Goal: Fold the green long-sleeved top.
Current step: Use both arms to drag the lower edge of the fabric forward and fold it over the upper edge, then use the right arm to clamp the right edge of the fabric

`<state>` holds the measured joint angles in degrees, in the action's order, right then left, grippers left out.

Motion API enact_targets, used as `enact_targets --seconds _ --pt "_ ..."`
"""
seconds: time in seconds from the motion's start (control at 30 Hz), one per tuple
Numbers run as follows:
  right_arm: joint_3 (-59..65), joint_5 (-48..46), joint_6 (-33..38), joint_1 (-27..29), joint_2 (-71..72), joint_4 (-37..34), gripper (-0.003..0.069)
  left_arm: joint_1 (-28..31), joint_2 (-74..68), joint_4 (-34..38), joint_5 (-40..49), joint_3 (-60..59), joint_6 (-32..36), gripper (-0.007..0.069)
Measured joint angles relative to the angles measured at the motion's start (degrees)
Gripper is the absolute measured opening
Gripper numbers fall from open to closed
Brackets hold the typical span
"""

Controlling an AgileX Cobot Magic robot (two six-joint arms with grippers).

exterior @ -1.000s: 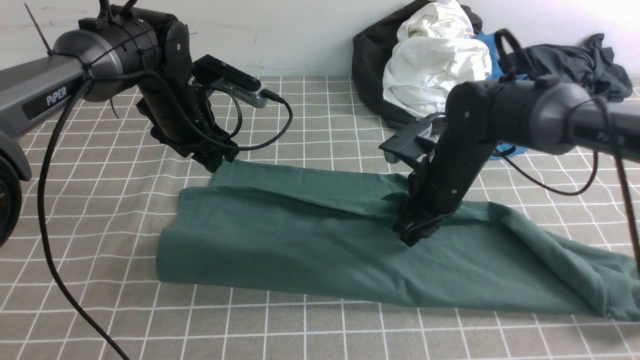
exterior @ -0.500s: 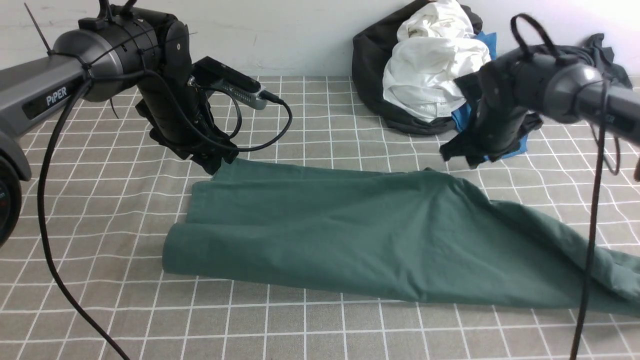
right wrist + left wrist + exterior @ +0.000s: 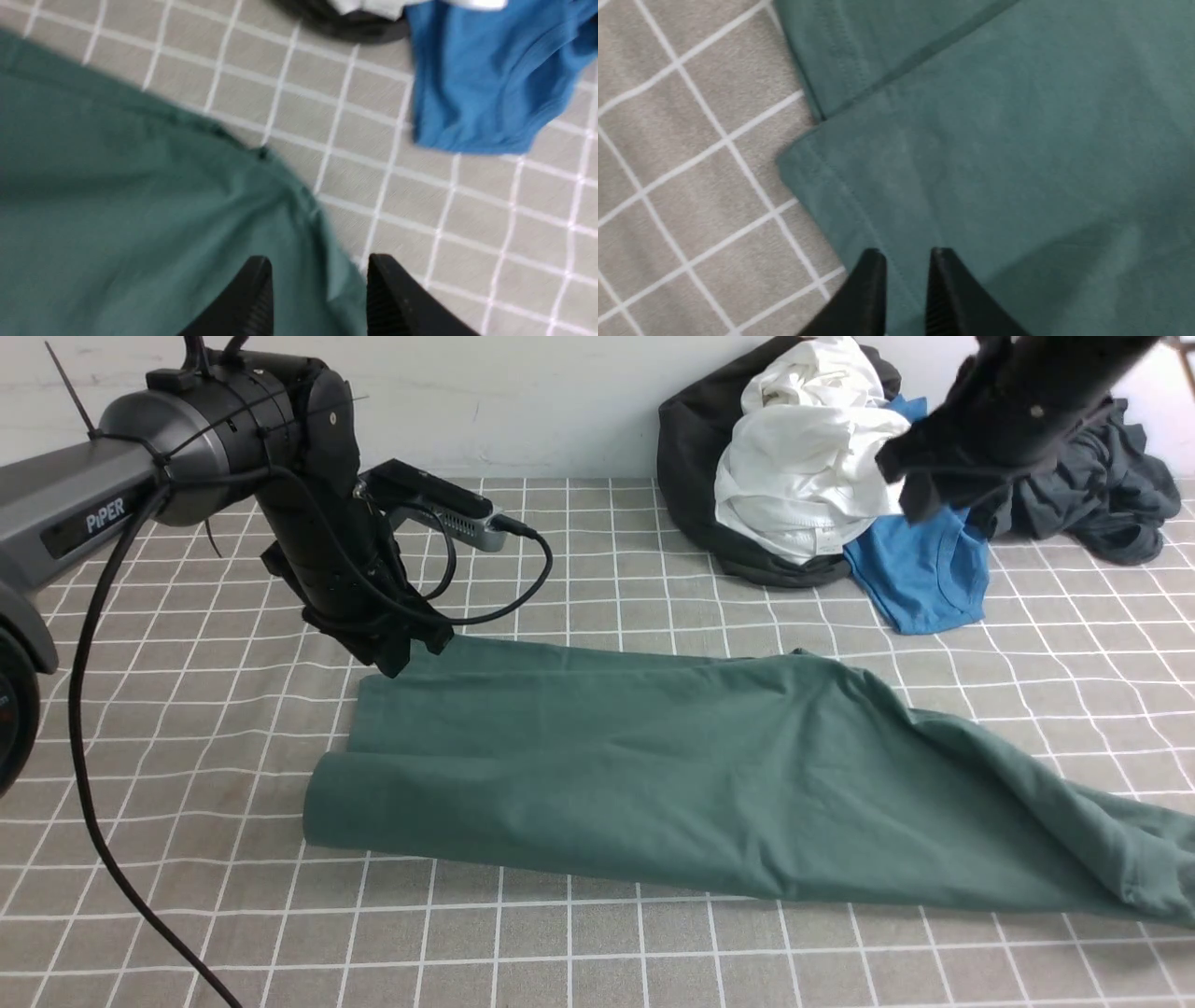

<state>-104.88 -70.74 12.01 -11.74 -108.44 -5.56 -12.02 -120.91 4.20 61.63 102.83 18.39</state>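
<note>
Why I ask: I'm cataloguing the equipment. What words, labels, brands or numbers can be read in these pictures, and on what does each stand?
"PiPER": white letters on a dark plate on the left arm, front view.
Nothing else can be read: the green long-sleeved top, the other clothes and the checked tablecloth show no legible text in any view.

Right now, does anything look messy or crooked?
Yes. The top is folded flat at its left end, but its right end trails off rumpled and slanted. Behind it, other clothes sit in a heap.
</note>
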Motion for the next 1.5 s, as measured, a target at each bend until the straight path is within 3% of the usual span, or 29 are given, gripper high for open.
enact_targets --seconds 0.07,0.13,0.33,0.4,0.63,0.7,0.83,1.07,1.33,1.5 --pt "4.4 0.0 1.0 0.0 1.9 -2.0 0.0274 0.0 0.1 0.9 0.2 0.0 0.7 0.0054" --pt "17.8 0.0 2.5 0.0 6.1 -4.9 0.0274 0.0 0.1 3.4 0.2 0.0 2.3 0.0006" --pt "38.8 2.1 2.1 0.0 8.4 -1.8 0.0274 0.0 0.2 8.8 0.3 0.0 5.7 -0.0008" --pt "40.8 3.9 1.1 0.0 8.2 -0.2 0.0274 0.0 0.2 9.4 0.3 0.0 6.2 -0.0008" --pt "42.8 12.9 -13.5 4.0 5.0 15.9 0.0274 0.0 0.2 10.6 1.0 0.0 6.5 -0.0008" --pt "41.1 14.4 -18.5 8.5 3.6 22.5 0.0274 0.0 0.2 10.6 1.1 0.0 6.6 -0.0008" --pt "36.7 14.7 -23.4 15.0 1.7 25.7 0.0274 0.0 0.2 10.6 1.1 0.0 6.8 -0.0008" --pt "30.5 10.9 -21.4 21.9 5.7 19.9 0.0274 0.0 0.2 10.6 1.1 0.0 7.4 -0.0008" --pt "44.0 18.5 -20.2 25.3 17.4 13.7 0.0281 0.0 0.2 10.6 1.1 0.0 8.0 -0.0008" --pt "50.3 23.9 -20.1 31.5 14.9 9.5 0.0386 0.0 0.2 12.3 1.2 0.0 8.8 -0.0008"
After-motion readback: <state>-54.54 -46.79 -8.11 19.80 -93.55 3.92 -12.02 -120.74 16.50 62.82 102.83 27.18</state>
